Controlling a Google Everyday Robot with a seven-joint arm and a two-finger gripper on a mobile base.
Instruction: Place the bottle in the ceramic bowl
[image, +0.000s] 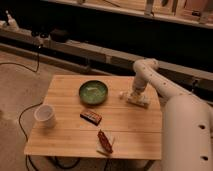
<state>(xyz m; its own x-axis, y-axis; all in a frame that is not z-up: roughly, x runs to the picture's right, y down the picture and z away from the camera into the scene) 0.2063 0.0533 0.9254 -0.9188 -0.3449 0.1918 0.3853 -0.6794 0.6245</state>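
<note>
The bottle (141, 101) is whitish and lies on its side on the right part of the wooden table (65, 137), its cap end pointing left toward the bowl. The ceramic bowl (93, 92) is green, empty, and stands near the table's middle back. My gripper (135, 95) is down on the bottle from above, at the end of the white arm (150, 72) that reaches in from the right. The gripper covers the bottle's middle. The bottle rests about a bowl's width to the right of the bowl.
A white cup (45, 115) stands at the table's left edge. A brown snack bar (91, 116) lies in front of the bowl. A red-and-white packet (104, 142) lies near the front edge. My white body (187, 135) fills the right side. Cables run on the floor at left.
</note>
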